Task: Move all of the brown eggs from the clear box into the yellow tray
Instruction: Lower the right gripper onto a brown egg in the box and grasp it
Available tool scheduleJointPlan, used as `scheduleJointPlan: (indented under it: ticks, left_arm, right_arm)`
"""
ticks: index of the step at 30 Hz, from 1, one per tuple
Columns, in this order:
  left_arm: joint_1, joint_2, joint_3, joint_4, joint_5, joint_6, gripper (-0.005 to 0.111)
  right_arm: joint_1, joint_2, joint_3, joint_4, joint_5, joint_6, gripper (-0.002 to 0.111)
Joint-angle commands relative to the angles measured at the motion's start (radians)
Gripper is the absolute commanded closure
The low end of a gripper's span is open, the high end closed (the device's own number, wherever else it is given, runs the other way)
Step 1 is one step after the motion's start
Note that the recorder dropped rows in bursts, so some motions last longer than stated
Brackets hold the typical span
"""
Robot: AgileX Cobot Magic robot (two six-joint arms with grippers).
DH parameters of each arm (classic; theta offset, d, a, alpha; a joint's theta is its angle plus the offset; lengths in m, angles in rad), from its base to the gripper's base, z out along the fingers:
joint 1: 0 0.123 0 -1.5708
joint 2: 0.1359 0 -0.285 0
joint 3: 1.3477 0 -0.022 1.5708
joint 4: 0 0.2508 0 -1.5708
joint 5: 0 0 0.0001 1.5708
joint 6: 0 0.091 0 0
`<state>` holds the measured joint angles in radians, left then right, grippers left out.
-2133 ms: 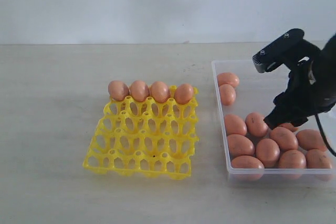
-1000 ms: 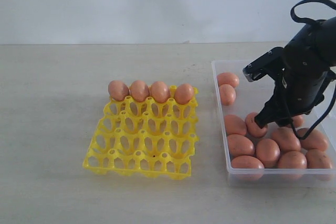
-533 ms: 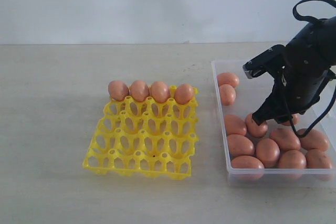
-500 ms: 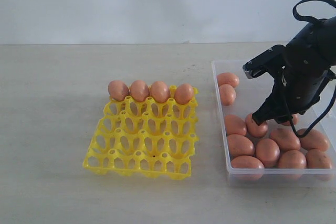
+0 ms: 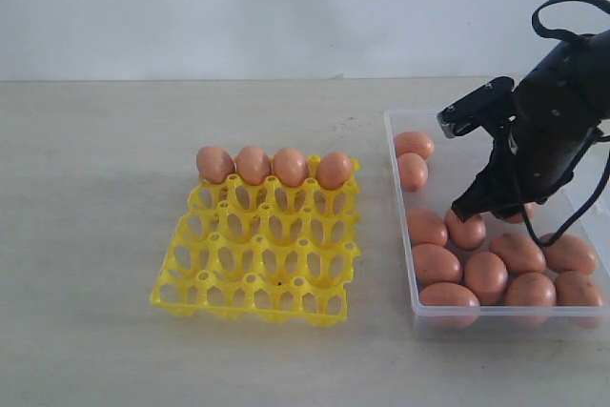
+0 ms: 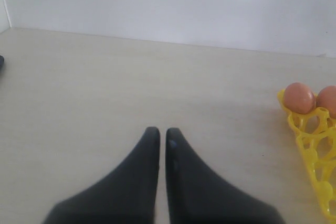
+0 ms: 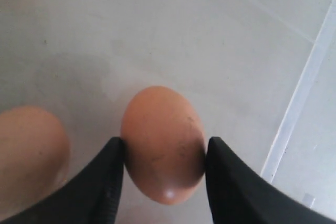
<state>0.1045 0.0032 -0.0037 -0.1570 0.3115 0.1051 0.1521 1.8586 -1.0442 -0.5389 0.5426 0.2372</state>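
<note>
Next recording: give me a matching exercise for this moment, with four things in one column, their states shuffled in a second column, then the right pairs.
Column one
1. left gripper
2. right gripper
3. yellow tray
4. clear box

Column two
A. holds many loose brown eggs
B. jaws closed on a single egg
C. jaws together with nothing between them, over bare table
D. four eggs in its back row in the exterior view, other cups empty

Pairs: 1-C, 2-B, 3-D, 4-A
</note>
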Motion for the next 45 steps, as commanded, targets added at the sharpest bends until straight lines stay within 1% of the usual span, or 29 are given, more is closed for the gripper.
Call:
scheduleJointPlan:
  ticks: [1,7,14,20,22,23,24,25,28,29,30,31,32,33,35,37,38,45]
  left_arm:
    - [0.003,-0.003,0.004,-0.001,-0.004,0.004,0.103]
    - [0.003,-0.003,0.004,-0.001,-0.004,0.004,0.103]
    - [0.003,-0.003,0.004,-0.001,-0.004,0.004,0.103]
    - [0.003,-0.003,0.004,-0.001,-0.008,0.004,0.103]
    - [0.003,-0.003,0.004,-0.001,-0.008,0.004,0.103]
    - [0.003,-0.003,0.004,-0.001,-0.008,0.004,0.103]
    - [0.003,-0.003,0.004,-0.001,-0.008,0.004,0.103]
    - [0.003,-0.003,0.004,-0.001,-0.008,0.004,0.103]
    - [0.003,-0.003,0.004,-0.001,-0.008,0.004,0.103]
    - [0.003,-0.003,0.004,-0.001,-0.008,0.004,0.103]
    - [0.003,-0.003,0.004,-0.001,-0.008,0.004,0.103]
    - [0.003,-0.003,0.004,-0.001,-0.008,0.004,0.103]
    - [0.003,-0.003,0.004,-0.001,-0.008,0.004,0.103]
    - [0.003,-0.003,0.004,-0.001,-0.008,0.004,0.103]
    - [0.003,-0.003,0.004,-0.001,-0.008,0.004,0.103]
    - [0.003,-0.003,0.004,-0.001,-0.008,0.004,0.103]
    - [0.003,-0.003,0.004,-0.001,-0.008,0.004,0.103]
    - [0.003,-0.003,0.004,-0.001,-0.005,0.004,0.103]
  right_arm:
    - [-0.004,0.0,-0.002,0.005,-0.07,0.036,0.108]
    - [-0.004,-0.012,-0.002,0.005,-0.138,0.132,0.108]
    - [-0.004,-0.082,-0.002,0.007,-0.15,0.146,0.108]
    - [-0.004,-0.071,-0.002,0.007,-0.162,0.146,0.108]
    - [-0.004,-0.07,-0.002,0.007,-0.168,0.146,0.106]
    - [-0.004,-0.07,-0.002,0.007,-0.168,0.146,0.101]
    - [-0.004,-0.07,-0.002,0.007,-0.168,0.146,0.093]
    - [-0.004,-0.07,-0.002,0.007,-0.168,0.146,0.082]
    - [-0.004,-0.07,-0.002,0.016,-0.196,0.144,0.04]
    - [-0.004,-0.07,-0.002,0.017,-0.206,0.144,0.042]
    - [-0.004,-0.069,-0.002,0.02,-0.226,0.134,0.05]
    - [-0.004,-0.067,-0.002,0.021,-0.236,0.13,0.056]
    - [-0.004,-0.059,-0.002,0.021,-0.239,0.122,0.065]
    - [-0.004,-0.051,-0.002,0.021,-0.239,0.112,0.067]
    - [-0.004,-0.006,-0.002,0.046,-0.227,0.081,0.064]
    - [-0.004,0.048,-0.002,0.104,-0.217,0.067,0.053]
    - [-0.004,0.057,-0.005,0.106,-0.221,0.067,0.051]
    - [-0.004,0.055,-0.005,0.11,-0.258,0.067,0.051]
